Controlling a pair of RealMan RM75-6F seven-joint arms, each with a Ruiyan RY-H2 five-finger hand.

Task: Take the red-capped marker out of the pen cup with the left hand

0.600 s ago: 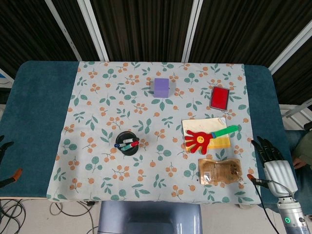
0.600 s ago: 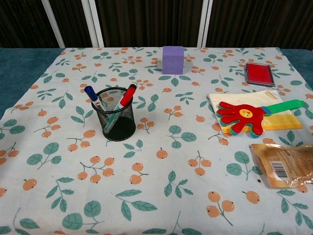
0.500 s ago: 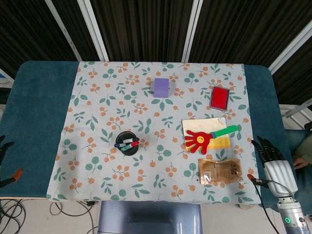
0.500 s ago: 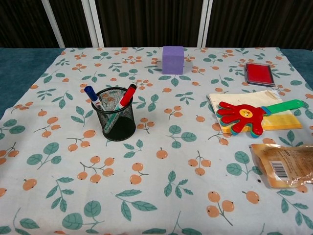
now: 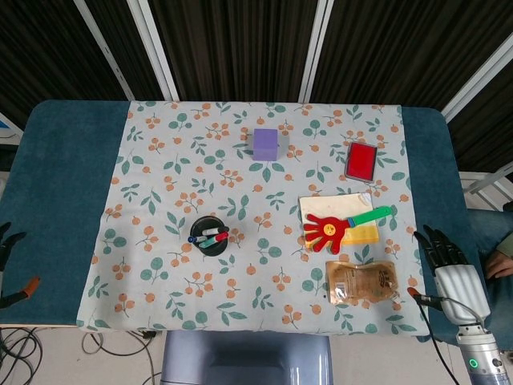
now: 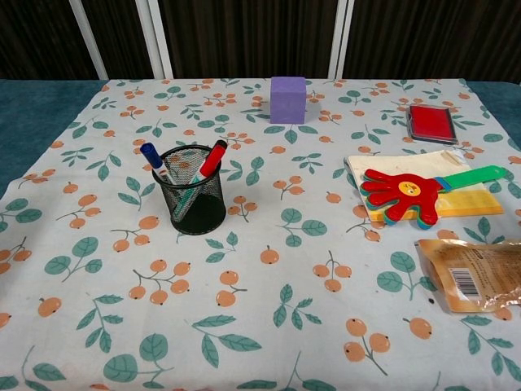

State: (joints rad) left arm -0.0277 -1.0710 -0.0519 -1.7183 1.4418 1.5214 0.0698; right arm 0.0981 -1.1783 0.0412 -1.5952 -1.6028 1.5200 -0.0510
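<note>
Floral cloth is carrying the pen cup (image 6: 196, 201), red-capped marker (image 6: 213, 158) sitting inside, well right of the barely showing left hand (image 5: 6, 245); its grasp is unreadable, nothing begun.

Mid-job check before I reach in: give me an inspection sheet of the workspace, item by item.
Surface: floral cloth over a blue table.
Job's things: red-capped marker stands tilted in the black mesh pen cup, beside a blue-capped marker.
Clutter: purple block, red case, red hand clapper on a yellow pad, brown pouch.
Hands: left hand barely visible at the edge; right hand empty, fingers apart.
Cables: coils on the floor.
Surroundings: dark slatted wall.
</note>
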